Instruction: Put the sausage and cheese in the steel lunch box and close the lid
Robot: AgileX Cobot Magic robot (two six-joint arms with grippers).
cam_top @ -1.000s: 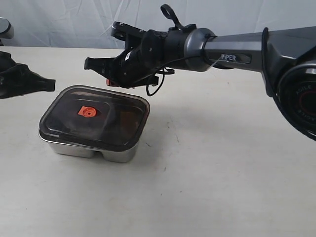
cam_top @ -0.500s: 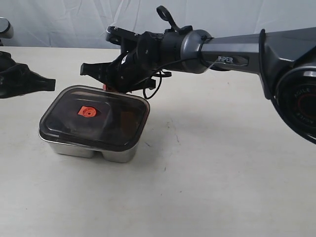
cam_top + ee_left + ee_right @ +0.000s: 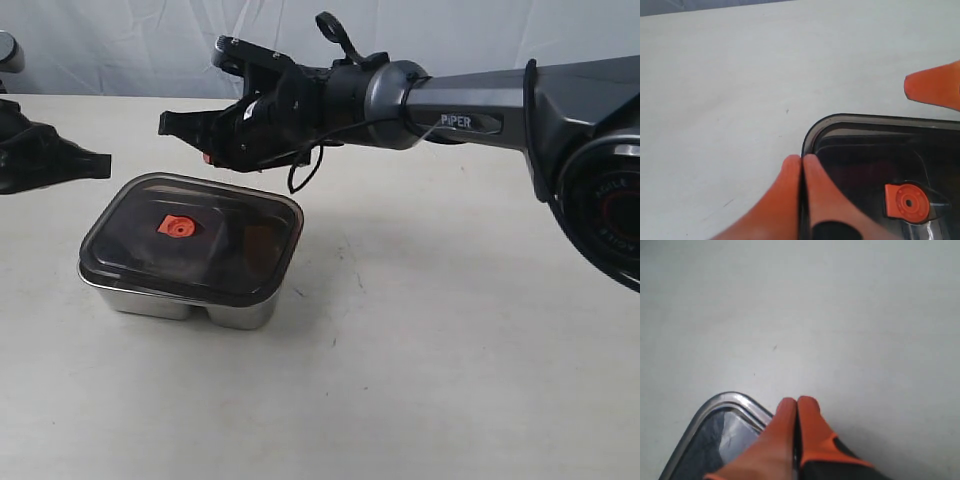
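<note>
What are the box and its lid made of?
The box looks like shiny metal, probably steel: it is silvery, with bright reflections on its side. The lid looks like dark see-through plastic: smoky and glossy, with the inside dimly showing through.

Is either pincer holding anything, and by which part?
Nothing: left pincer and right pincer are both shut, empty; the lid sits on the steel lunch box.

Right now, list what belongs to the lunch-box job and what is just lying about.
Job: steel lunch box; lid, on the box; left pincer, shut; right pincer, shut.
Lying about: only the table shows.
</note>
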